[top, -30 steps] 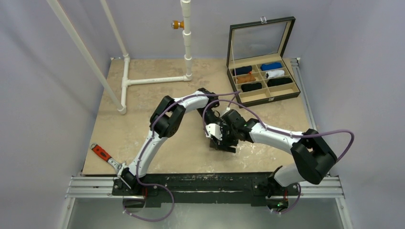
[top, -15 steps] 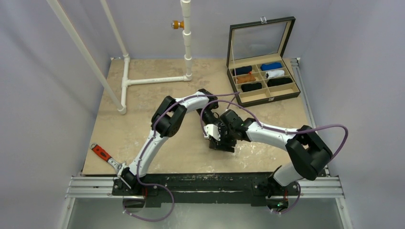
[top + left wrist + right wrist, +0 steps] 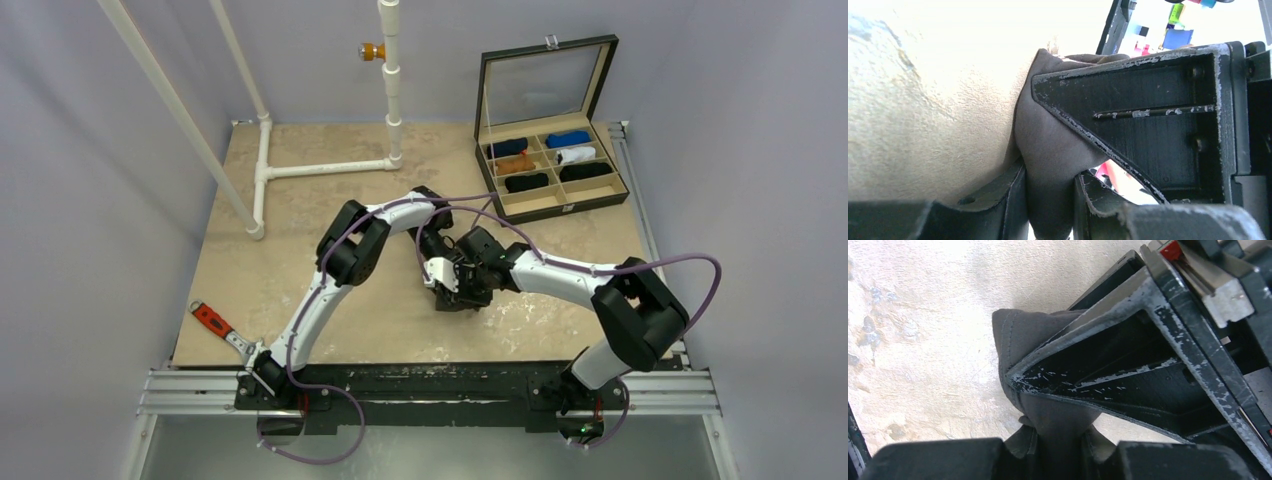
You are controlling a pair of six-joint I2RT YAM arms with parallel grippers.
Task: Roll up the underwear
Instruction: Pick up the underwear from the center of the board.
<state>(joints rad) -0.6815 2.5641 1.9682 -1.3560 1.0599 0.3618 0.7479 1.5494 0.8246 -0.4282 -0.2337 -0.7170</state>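
You are in the rolling step itself. The underwear (image 3: 1048, 145) sits bunched on the table (image 3: 300, 200) near its middle, well apart from the open case (image 3: 565, 209) at the far right. Your left gripper (image 3: 1049, 202) is nearly closed, with a fold of the grey-brown fabric pinched between its fingers. Your right gripper (image 3: 1058, 447), just beside it, likewise has cloth squeezed between narrow jaws. From the wrist views the garment looks gathered rather than a tidy bundle. Next, I judge, you need to turn both grips together so the cloth winds tight, with neither pinch slipping.
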